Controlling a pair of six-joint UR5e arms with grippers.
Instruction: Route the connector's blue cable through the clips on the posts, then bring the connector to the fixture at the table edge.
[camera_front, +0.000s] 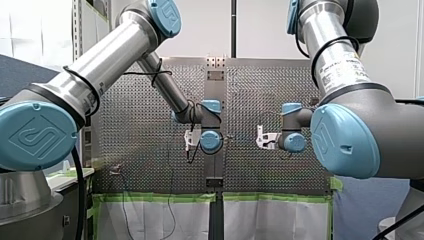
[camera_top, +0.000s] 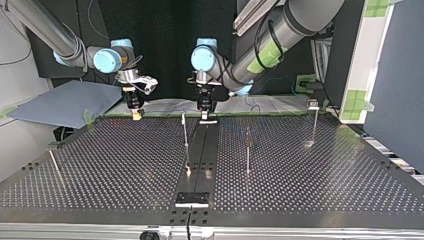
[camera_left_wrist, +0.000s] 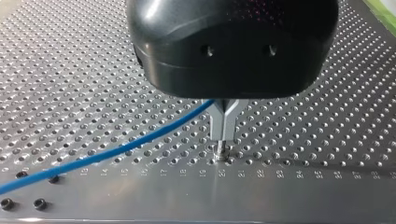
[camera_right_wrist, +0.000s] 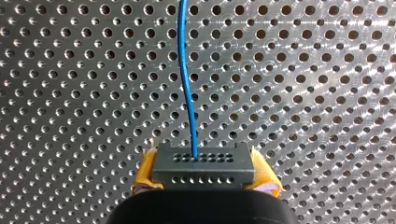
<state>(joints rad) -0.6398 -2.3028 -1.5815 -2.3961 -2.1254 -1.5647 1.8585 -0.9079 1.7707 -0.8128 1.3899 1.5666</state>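
Fingers (camera_left_wrist: 218, 125) of my left gripper (camera_left_wrist: 223, 142), bare metal, had their tips closed together low over the worktop (camera_left_wrist: 93, 70), contact unclear. The blue cable (camera_left_wrist: 116, 150) ran into the fork above the tips; can't tell if it was pinched. Further right in the front view, my right gripper (camera_right_wrist: 204, 175) had yellow pads (camera_right_wrist: 145, 175) clamped on both sides of the dark connector (camera_right_wrist: 203, 161), held over the worktop, with the cable leaving its holed face straight ahead. Thin posts (camera_top: 247, 150) stood upright mid-worktop, apart from both grippers.

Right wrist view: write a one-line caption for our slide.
Yellow-padded right jaws clamp the connector, its blue cable running ahead over the table.
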